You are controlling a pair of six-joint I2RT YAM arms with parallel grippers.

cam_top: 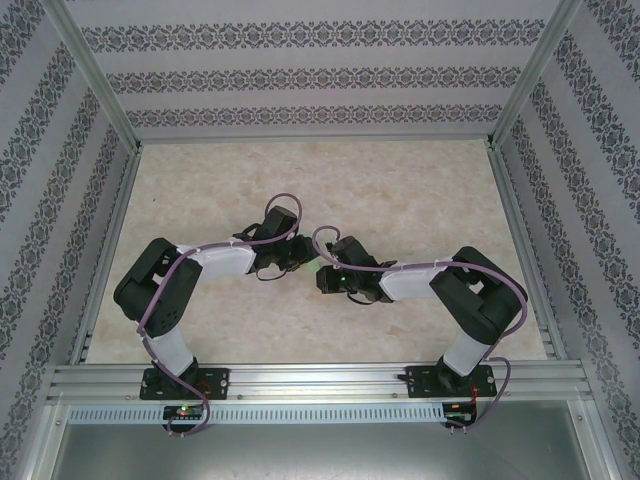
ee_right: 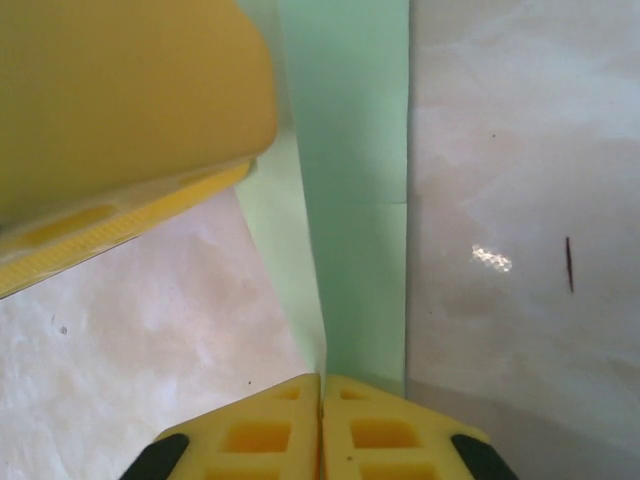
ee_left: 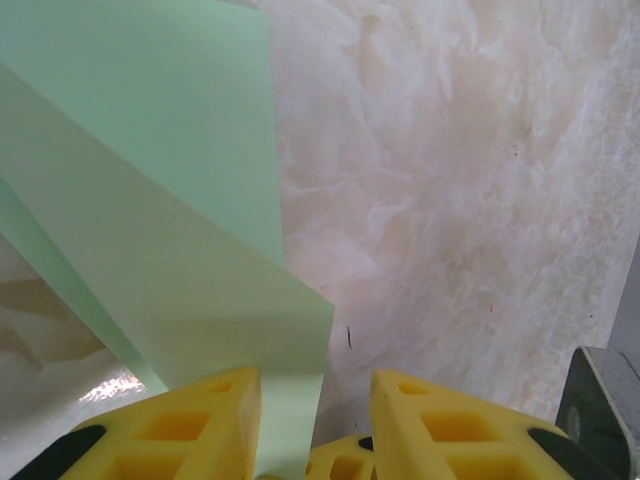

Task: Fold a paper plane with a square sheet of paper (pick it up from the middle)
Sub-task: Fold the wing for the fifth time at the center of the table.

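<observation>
The sheet of paper (ee_left: 150, 200) is pale mint green and folded into overlapping layers with a slanted crease. In the top view a sliver of the paper (cam_top: 313, 265) peeks out between the two wrists at the table's middle. My left gripper (ee_left: 315, 385) stands open; the paper's lower flap runs between its yellow fingers and lies against the left finger (ee_left: 200, 420), with a gap to the right one. My right gripper (ee_right: 321, 380) is shut on the paper (ee_right: 355, 200), the fingers meeting on a folded edge. The left gripper's yellow finger (ee_right: 120, 100) looms close at the upper left of the right wrist view.
The marbled beige tabletop (cam_top: 400, 190) spreads out behind and beside the arms. Patterned walls and aluminium posts (cam_top: 95, 75) fence it in. A metal rail (cam_top: 320, 380) carries the arm bases along the near edge. A dark grey part (ee_left: 600, 400) shows at the left wrist view's lower right.
</observation>
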